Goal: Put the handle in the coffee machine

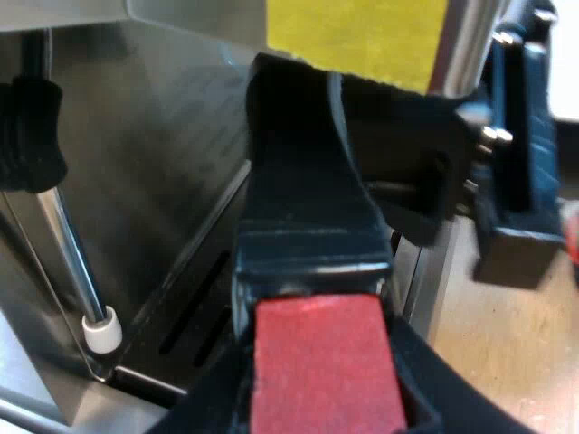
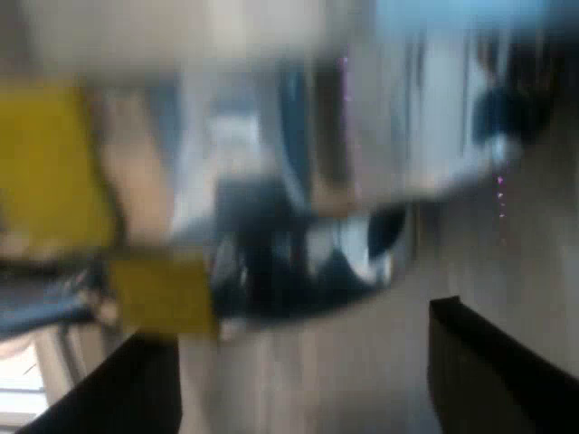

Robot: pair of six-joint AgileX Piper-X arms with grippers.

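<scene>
At the espresso machine's (image 1: 154, 181) front, left end effector (image 1: 318, 384) grips the handle (image 1: 308, 208); right end effector (image 2: 308, 366) spread wide.

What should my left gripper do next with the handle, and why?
Probably turn the handle sideways to lock it: the left gripper clamps its red end, and its far end reaches the front of the espresso machine. Whether it is seated there is hidden.

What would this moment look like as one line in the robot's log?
left gripper: shut on handle | handle: at espresso machine front | right gripper: open, empty
</scene>
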